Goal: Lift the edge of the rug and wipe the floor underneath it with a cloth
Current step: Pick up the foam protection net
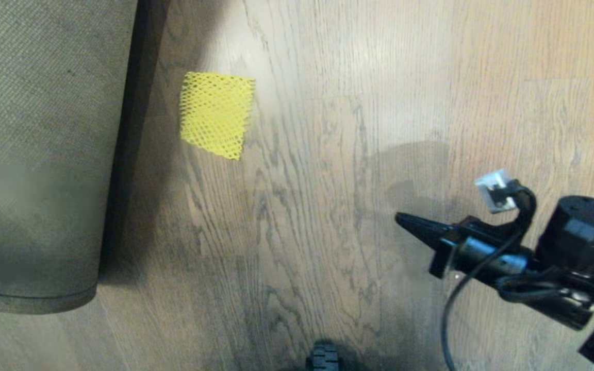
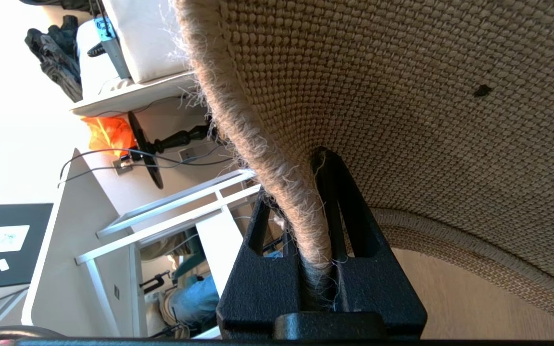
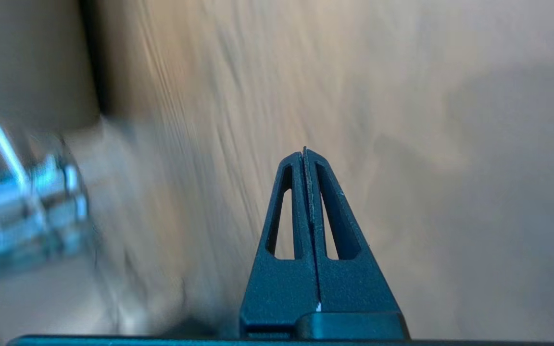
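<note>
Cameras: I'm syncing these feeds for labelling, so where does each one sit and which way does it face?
Head view: high on the robot, looking down at the floor, the cloth, the lifted rug edge; right gripper shows.
Left wrist view: behind the left gripper, shut on the rug edge.
Right wrist view: behind the shut right gripper, facing floor.
Shared: head and right wrist both show the right gripper.

The left gripper (image 2: 301, 202) lies outside the head view. The rug edge (image 1: 121, 154) is cut off by that view's top and left borders. The right arm's rear section runs past the right border. The right wrist view is motion-blurred: a shiny metallic object (image 3: 22, 202) cannot be identified.
</note>
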